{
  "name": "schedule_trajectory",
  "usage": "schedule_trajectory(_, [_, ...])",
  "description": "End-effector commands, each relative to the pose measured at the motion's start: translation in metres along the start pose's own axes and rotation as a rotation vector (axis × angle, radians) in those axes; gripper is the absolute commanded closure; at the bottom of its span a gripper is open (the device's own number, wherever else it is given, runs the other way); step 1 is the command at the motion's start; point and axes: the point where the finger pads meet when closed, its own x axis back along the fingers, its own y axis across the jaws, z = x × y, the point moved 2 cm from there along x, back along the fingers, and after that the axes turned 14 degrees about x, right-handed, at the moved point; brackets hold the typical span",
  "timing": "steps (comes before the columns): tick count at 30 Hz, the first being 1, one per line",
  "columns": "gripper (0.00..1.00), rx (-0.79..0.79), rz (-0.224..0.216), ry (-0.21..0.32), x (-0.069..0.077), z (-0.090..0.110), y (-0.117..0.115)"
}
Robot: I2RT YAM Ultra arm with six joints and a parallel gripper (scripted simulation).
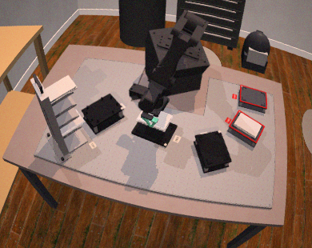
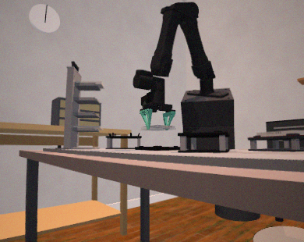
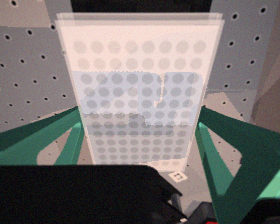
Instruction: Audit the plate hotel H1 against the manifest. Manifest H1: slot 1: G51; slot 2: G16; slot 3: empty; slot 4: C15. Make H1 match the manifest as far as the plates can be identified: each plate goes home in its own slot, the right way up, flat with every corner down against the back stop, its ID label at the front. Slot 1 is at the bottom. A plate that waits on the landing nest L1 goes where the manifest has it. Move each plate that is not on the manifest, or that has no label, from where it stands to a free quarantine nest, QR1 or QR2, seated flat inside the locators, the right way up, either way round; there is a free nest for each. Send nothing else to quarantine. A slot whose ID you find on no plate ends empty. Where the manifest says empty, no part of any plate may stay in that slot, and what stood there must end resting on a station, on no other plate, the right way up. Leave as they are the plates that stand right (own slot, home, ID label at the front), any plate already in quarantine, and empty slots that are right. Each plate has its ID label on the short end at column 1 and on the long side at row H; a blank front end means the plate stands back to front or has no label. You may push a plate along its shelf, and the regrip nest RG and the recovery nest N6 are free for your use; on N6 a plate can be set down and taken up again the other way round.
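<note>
My gripper is shut on a white well plate, holding it by its long sides a little above the flat black landing nest. In the side view the plate hangs level between the green fingers, clear of the nest below. In the wrist view the plate fills the middle, with a finger on each side; I see no label on it from here. The plate hotel stands at the left, with a white plate on its top shelf. The second shelf from the bottom also holds a whitish plate; the other lower shelves look empty.
A raised black nest stands between the hotel and the gripper, and another at front right. Two red-rimmed quarantine nests are at the right: the far one is dark, the near one holds a white plate. The robot base is behind.
</note>
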Motion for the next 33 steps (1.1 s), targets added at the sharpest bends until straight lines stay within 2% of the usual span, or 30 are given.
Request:
schedule_trajectory(1, [0.14, -0.005, -0.003, -0.005, 0.01, -0.002, 0.001])
schedule_trajectory(5, [0.14, -0.004, -0.003, -0.005, 0.016, -0.002, 0.001])
schedule_trajectory(33, [0.14, -0.004, -0.003, -0.006, 0.085, -0.002, 0.001])
